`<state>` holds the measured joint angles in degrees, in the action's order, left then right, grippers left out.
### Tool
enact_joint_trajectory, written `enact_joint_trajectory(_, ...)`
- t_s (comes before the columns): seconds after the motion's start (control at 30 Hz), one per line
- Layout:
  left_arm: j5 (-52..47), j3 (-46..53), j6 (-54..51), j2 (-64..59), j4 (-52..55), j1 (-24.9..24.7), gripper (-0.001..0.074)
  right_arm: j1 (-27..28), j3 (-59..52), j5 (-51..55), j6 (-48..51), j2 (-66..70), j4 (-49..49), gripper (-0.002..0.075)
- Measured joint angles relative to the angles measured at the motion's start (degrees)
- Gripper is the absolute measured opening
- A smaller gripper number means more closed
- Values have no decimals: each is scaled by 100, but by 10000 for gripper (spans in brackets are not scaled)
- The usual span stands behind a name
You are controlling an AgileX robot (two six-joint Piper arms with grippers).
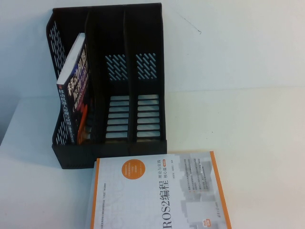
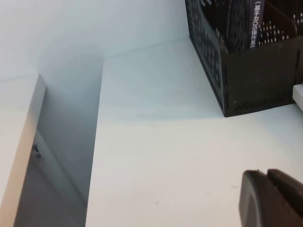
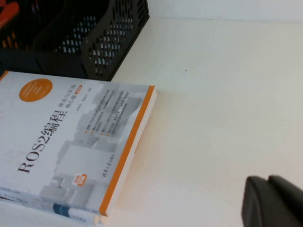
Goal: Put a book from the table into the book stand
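The dark book point(image 1: 72, 82) with white Chinese title stands leaning in the leftmost slot of the black book stand point(image 1: 114, 149) at the back left of the white table point(image 1: 248, 143). Its spine shows in the left wrist view point(image 2: 254, 23), inside the stand point(image 2: 255, 90). Neither gripper shows in the high view. My left gripper point(image 2: 267, 174) is shut and empty, well above bare table in front of the stand's left side. My right gripper point(image 3: 268, 179) is shut and empty, over bare table to the right of the white book.
A white ROS2 book with an orange border point(image 1: 157, 195) lies flat in front of the stand, also in the right wrist view point(image 3: 71, 146), on top of another book point(image 3: 71, 213). The table's left edge point(image 2: 97, 142) drops off beside the left gripper.
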<state>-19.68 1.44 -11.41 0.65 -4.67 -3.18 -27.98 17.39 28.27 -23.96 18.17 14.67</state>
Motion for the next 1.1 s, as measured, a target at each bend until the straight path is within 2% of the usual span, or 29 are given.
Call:
enact_joint_trajectory(1.0,-14,0,-21,0,0,0,-2,0,-116,-40,0,0,20,8)
enact_joint_trajectory(1.1,-27,0,-21,0,0,0,-2,249,-374,-142,-22,-76,-40,8)
